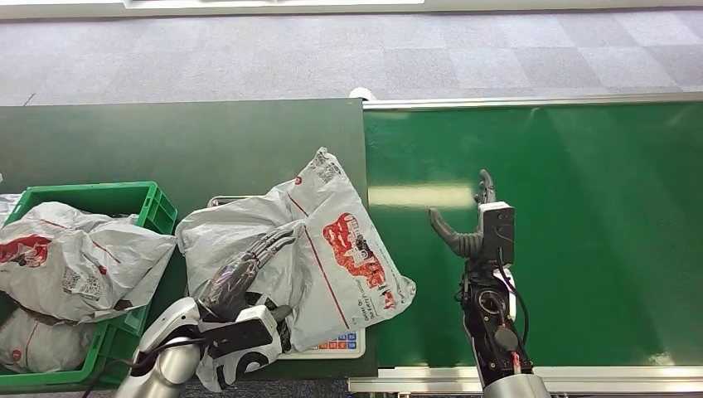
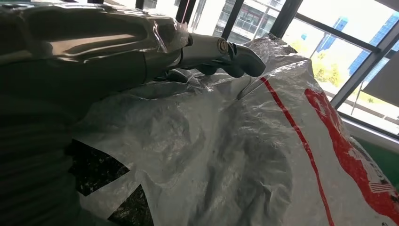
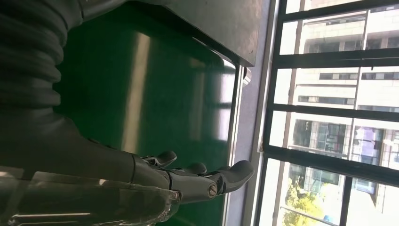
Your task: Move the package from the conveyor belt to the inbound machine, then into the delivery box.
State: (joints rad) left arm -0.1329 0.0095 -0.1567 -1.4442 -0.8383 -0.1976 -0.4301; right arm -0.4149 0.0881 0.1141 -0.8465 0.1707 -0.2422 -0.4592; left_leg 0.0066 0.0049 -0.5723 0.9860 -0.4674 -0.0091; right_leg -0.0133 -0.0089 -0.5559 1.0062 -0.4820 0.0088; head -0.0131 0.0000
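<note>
Conveyor belt: the wide bright-green conveyor belt (image 1: pixel 580 232) is taking up the right side of the head view, a silver rail running along its far edge and another along its near edge.
Tabletop: the dark green tabletop (image 1: pixel 166 145) is sitting to the left of the belt, butted right up against it.
Crate: the green plastic slatted crate (image 1: pixel 153 207) is standing at the left end of the tabletop, and crumpled grey-white plastic mailer bags (image 1: pixel 75 257) with red print are bulging over its rim.
Package: the big grey-white plastic package with red printing and a red stripe (image 1: pixel 332 249) is lying on the white flat-topped machine with a coloured keypad (image 1: pixel 340 344), just right of the crate, one corner spilling over onto the belt's edge. In the left wrist view the wrinkled package (image 2: pixel 244 155) is sitting right under the fingers.
Left hand: the left hand (image 1: pixel 240 278) is resting on the left part of the package, dark fingers stretched out flat across the plastic. I cannot tell whether it is gripping the film or only pressing on it.
Right hand: the right hand (image 1: pixel 472 224) is hovering over the bare belt, well apart from the package, released, thumb sticking out to the side and fingers pointing away, nothing in it. The right wrist view is showing that same right hand (image 3: pixel 188 176) over the green surface.
</note>
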